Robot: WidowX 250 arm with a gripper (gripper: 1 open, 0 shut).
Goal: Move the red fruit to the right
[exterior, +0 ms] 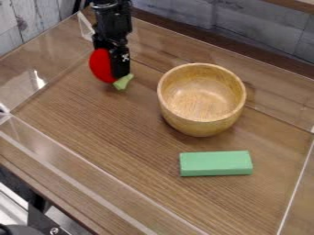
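Observation:
The red fruit [101,64], a glossy red toy strawberry with a green leafy cap [121,83], is at the back left of the wooden table. My black gripper [113,64] reaches down from above and is shut on the red fruit, with a finger marked by a white x lying across the fruit's right side. The fruit seems to hang slightly above the tabletop, its cap pointing down and to the right. It is to the left of the wooden bowl.
A round wooden bowl [203,97] stands right of centre. A flat green rectangular block [216,163] lies in front of the bowl. Clear plastic walls [37,87] border the table [98,147] on the left, front and right.

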